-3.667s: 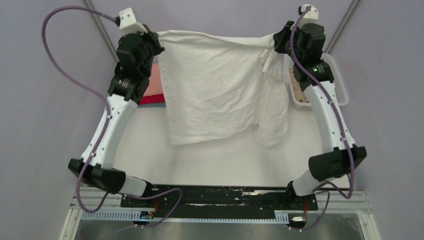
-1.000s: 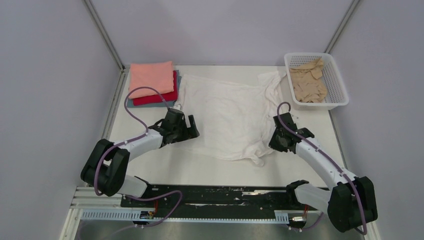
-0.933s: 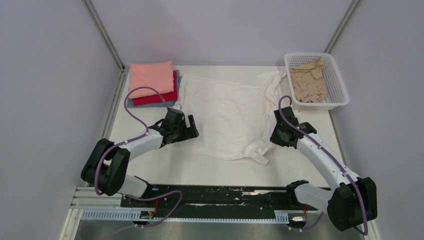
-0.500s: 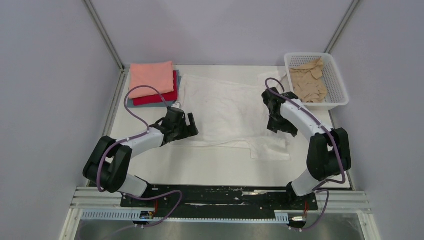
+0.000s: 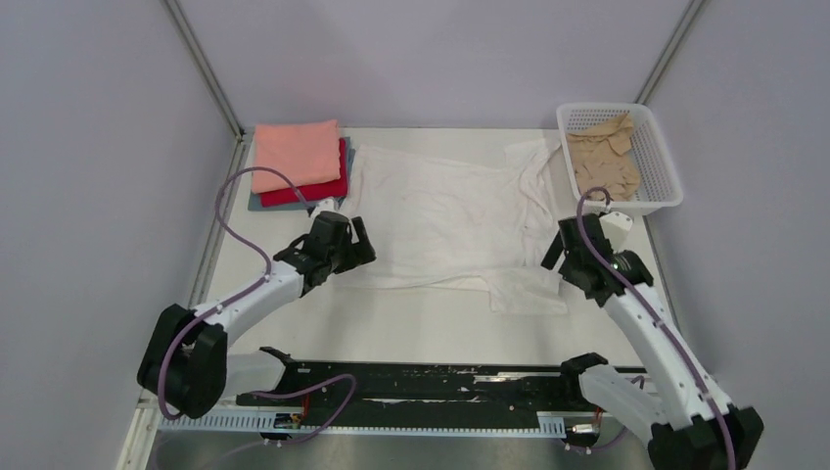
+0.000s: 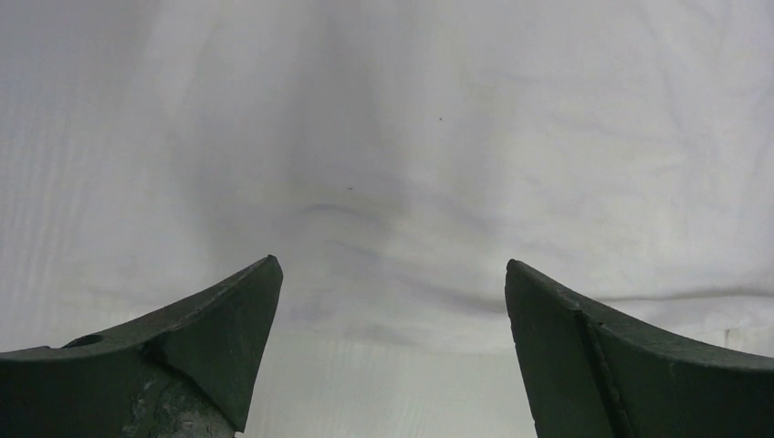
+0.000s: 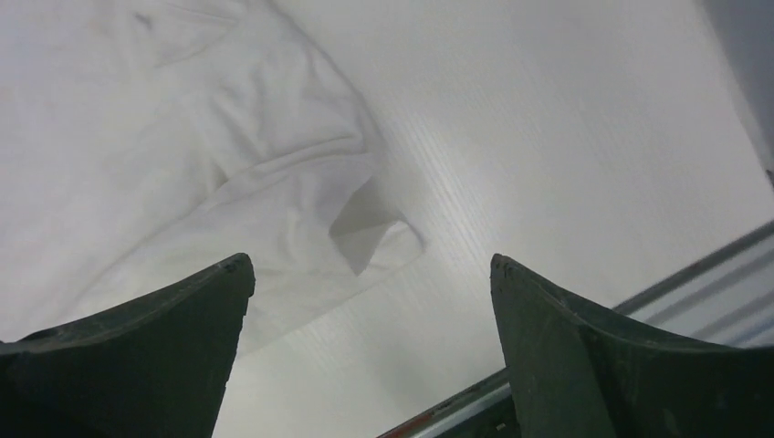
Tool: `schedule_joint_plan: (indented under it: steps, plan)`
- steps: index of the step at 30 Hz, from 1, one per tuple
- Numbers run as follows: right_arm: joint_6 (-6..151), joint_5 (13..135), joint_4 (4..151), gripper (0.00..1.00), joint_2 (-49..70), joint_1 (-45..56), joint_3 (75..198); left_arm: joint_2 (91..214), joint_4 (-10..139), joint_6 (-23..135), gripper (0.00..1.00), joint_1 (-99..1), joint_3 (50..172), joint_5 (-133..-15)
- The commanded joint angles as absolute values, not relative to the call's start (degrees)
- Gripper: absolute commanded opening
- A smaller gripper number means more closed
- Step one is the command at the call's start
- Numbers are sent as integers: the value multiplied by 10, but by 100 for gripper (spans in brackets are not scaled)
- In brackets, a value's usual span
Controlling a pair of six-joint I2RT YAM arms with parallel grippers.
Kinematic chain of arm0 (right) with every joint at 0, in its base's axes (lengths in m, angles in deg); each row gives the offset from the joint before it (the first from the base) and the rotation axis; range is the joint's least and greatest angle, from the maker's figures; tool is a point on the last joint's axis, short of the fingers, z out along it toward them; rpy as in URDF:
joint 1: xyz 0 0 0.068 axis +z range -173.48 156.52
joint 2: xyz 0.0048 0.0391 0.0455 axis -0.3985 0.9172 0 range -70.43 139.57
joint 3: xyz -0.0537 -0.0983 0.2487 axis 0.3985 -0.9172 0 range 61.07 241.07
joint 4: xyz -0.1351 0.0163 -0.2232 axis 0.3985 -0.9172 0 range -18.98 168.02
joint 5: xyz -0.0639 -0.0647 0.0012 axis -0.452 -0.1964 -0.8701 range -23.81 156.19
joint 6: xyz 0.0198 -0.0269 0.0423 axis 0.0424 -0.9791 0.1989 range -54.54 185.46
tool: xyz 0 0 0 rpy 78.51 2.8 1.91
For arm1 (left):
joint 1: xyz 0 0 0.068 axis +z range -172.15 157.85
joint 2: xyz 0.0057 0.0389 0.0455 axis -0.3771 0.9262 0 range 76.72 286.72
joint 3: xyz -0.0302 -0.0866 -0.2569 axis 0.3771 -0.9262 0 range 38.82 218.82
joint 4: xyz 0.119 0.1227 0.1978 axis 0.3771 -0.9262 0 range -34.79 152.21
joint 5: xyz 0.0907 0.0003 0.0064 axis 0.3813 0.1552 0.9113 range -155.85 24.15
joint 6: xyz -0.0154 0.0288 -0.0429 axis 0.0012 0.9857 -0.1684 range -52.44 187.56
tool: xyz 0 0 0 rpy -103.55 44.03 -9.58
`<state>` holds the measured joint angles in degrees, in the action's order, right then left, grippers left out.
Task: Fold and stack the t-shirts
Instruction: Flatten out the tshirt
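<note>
Top external: five t-shirts share one table [image 5: 431,328]. One white t-shirt [image 5: 445,215] lies spread at centre. Three folded ones sit stacked at the far left corner: salmon-pink shirt [image 5: 296,155] on top, red shirt [image 5: 325,186] beneath, grey-blue shirt [image 5: 255,203] at the bottom. One tan t-shirt [image 5: 599,162] lies crumpled in the single white basket [image 5: 668,157] at far right. The left gripper [image 5: 354,235] hangs at the white shirt's near-left edge, the right gripper [image 5: 556,257] beside its near-right sleeve.

Left wrist: the left gripper [image 6: 392,310] has its two fingers spread wide over white cloth, gripping nothing.

Right wrist: the right gripper [image 7: 372,265] also has its fingers apart and empty above the rumpled sleeve [image 7: 274,201].
</note>
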<state>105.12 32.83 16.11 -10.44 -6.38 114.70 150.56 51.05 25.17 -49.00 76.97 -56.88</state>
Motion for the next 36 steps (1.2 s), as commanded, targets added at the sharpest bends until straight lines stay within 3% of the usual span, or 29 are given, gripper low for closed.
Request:
schedule_joint_plan:
  steps: [1,5,8,12,17,21,25,29,31,33,36]
  plan:
    - [941,523,331,100,-249,-65,1064,1413,415,194,100,-485,762,-443]
    - [901,752,388,100,-298,-66,1001,1340,341,117,100,-445,732,-406]
    - [918,813,369,100,-291,-56,970,1288,345,101,100,-392,672,-441]
    - [951,778,364,100,-272,-5,956,1260,381,98,100,-343,620,-489]
    - [1013,643,367,100,-210,6,945,1297,439,91,100,-325,603,-524]
    - [1052,582,370,100,-195,6,936,1344,475,88,93,-315,603,-541]
    - [1084,548,370,100,-200,6,920,1378,507,88,76,-315,601,-560]
    - [1120,511,366,100,-192,5,907,1400,519,92,44,-314,600,-578]
    - [1129,497,366,100,-181,5,903,1401,530,99,16,-314,594,-583]
    - [1133,480,365,99,-165,4,902,1401,542,105,1,-314,589,-585]
    - [1141,456,363,96,-141,4,904,1397,560,119,0,-315,583,-585]
